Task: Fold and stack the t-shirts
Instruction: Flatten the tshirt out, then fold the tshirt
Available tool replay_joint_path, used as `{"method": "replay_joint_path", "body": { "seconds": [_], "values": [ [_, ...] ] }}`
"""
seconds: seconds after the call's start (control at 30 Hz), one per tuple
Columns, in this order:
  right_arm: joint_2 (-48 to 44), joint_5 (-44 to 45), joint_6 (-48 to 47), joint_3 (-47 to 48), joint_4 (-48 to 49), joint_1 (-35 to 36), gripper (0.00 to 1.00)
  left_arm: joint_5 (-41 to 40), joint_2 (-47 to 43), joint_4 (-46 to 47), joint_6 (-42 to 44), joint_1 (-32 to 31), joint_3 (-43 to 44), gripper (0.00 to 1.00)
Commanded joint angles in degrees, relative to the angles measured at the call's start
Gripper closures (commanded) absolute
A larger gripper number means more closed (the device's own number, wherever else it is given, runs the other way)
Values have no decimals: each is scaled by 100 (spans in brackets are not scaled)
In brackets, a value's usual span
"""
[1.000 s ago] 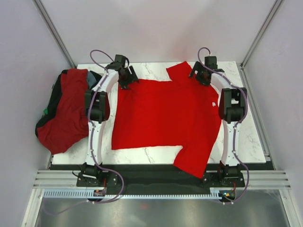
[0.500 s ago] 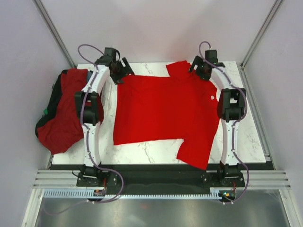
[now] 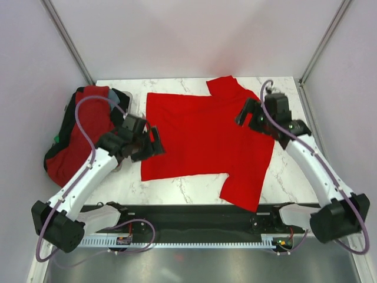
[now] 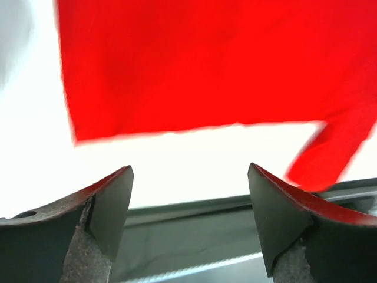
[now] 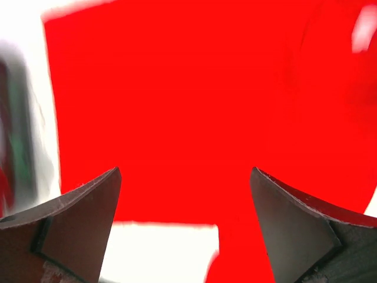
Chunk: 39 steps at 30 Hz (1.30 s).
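While overhead and right wrist views show heaped shirts [image 3: 79, 138], wrist views show left fingers [image 4: 100, 206], right fingers [image 5: 76, 215] parted, empty, red t-shirt [image 3: 206, 135] flat.

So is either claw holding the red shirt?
No, the left gripper and right gripper are open and empty, the red t-shirt lying flat.

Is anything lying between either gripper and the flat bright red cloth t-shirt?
Nothing visible does: the bright red cloth t-shirt lies bare, with the open left gripper beside its left edge and the open right gripper over its right side.
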Motion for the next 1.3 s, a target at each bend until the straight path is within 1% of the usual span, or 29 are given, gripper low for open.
{"method": "replay_joint_path", "body": {
  "seconds": [0.0,0.03,0.07,0.1,0.13,0.2,0.27,0.4,0.5,0.53,0.6,0.8,0.9,1.0,1.03,1.17,1.27],
  "values": [
    [-728,-112,594,-1305,-410,462,2,-688,-671,-557,-945,-188,-1074,15],
    [-942,-68,726,-1813,-401,594,2,-706,-1030,-531,-1105,-188,-1564,15],
    [-1318,-85,815,-2053,-409,786,2,-776,-1208,-531,-1367,-188,-1778,15],
    [-1479,-138,894,-2264,-427,875,2,-829,-1340,-522,-1553,-196,-1971,15],
    [-1637,-147,1051,-2623,-505,946,2,-733,-1533,-261,-1650,-179,-2278,15],
    [-2024,-138,1210,-2976,-611,1122,2,-654,-1552,-13,-1800,-66,-2534,13],
    [-2305,-16,1377,-3075,-839,1210,2,-417,-1255,241,-1818,145,-2772,13],
    [-2517,125,1396,-3110,-1296,1254,2,-231,-771,945,-1748,664,-3246,14],
    [-2587,82,1378,-3215,-1332,1254,2,-433,-533,1209,-1687,909,-3370,17],
    [-2614,38,1387,-3242,-1315,1263,2,-294,-507,1314,-1582,1015,-3397,20],
    [-2675,-24,1396,-3347,-1289,1263,2,-214,-480,1559,-1555,1174,-3449,22],
    [-2439,125,1352,-3628,-1306,1307,4,-354,-111,1921,-1467,1183,-3441,28],
    [-2307,125,1352,-3664,-1271,1368,4,-328,65,2070,-1458,1183,-3458,36],
    [-2315,353,1404,-3655,-1341,1386,4,-223,126,2193,-1458,1183,-3520,48],
    [-2324,415,1491,-3655,-1376,1386,4,-197,109,2228,-1467,1183,-3537,55],
    [-2254,863,1659,-3751,-1631,1526,6,-231,-110,2220,-1440,1183,-3529,71],
    [-2018,916,1799,-3769,-1544,1720,5,-302,-234,2159,-1405,1183,-3459,82]
  ]
}}
